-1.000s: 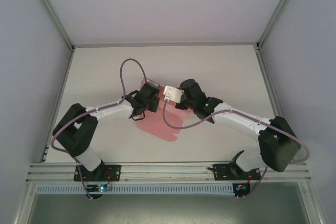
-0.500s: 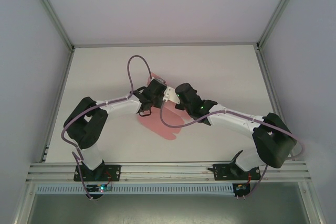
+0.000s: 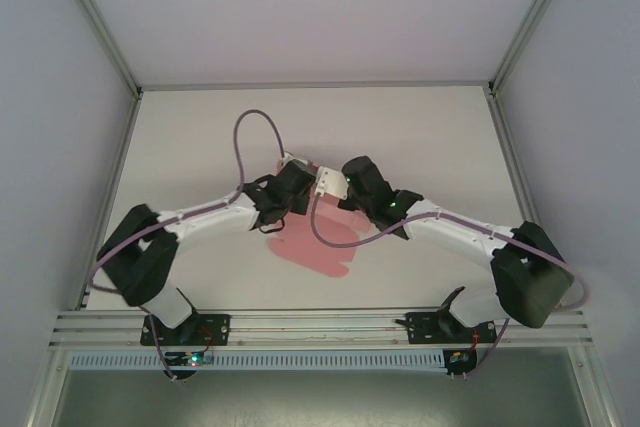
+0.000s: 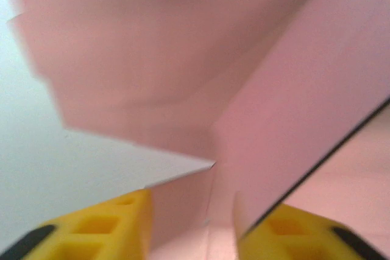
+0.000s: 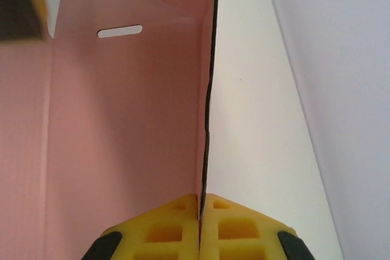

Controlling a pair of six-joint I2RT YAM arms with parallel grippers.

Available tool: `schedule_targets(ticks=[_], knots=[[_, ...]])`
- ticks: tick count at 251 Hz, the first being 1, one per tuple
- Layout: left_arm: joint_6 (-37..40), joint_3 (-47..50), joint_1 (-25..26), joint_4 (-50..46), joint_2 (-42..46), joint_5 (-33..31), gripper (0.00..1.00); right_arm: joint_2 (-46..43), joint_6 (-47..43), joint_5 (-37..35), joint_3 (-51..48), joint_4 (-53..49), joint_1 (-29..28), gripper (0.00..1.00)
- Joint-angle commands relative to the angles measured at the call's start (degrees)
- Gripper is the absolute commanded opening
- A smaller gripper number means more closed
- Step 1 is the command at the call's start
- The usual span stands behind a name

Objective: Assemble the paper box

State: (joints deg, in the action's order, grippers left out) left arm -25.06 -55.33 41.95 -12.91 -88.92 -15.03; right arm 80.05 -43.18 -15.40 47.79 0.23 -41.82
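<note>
Found the paper box [image 3: 312, 247] at the centre of the overhead frame, pink card lying partly flat on the white bench [image 3: 430, 137], its upper part hidden beneath both wrists. Caught the right gripper [image 5: 200, 211] at the bottom of its wrist view, jaws pinched tight on the edge of a raised panel, with a slot cutout at upper left. Showed the left gripper [image 4: 192, 211] low in its blurred view, jaws standing apart with folded card between them; could not tell whether touching.
</note>
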Motion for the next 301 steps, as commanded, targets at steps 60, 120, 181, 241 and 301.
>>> schedule_targets(ticks=[60,120,181,241,301], knots=[[-7.5,9.6,-11.8,-4.9,19.2,1.8,1.00,-4.7,-1.7,8.1,-0.2,0.6,2.5,0.00],[-4.3,15.0,-23.7,1.9,17.8,16.7,1.00,-6.4,-1.3,13.2,-0.4,1.6,4.4,0.00],[-2.8,16.8,-22.9,13.9,11.1,32.7,1.00,-4.3,-1.0,14.8,1.2,1.3,4.4,0.00],[-1.2,13.6,-20.5,19.6,4.9,40.0,0.99,-4.1,0.1,15.7,1.2,1.1,4.0,0.00],[-0.6,9.3,-17.3,16.9,-1.2,35.8,0.95,-3.9,-0.5,16.3,-0.1,1.2,1.9,0.00]])
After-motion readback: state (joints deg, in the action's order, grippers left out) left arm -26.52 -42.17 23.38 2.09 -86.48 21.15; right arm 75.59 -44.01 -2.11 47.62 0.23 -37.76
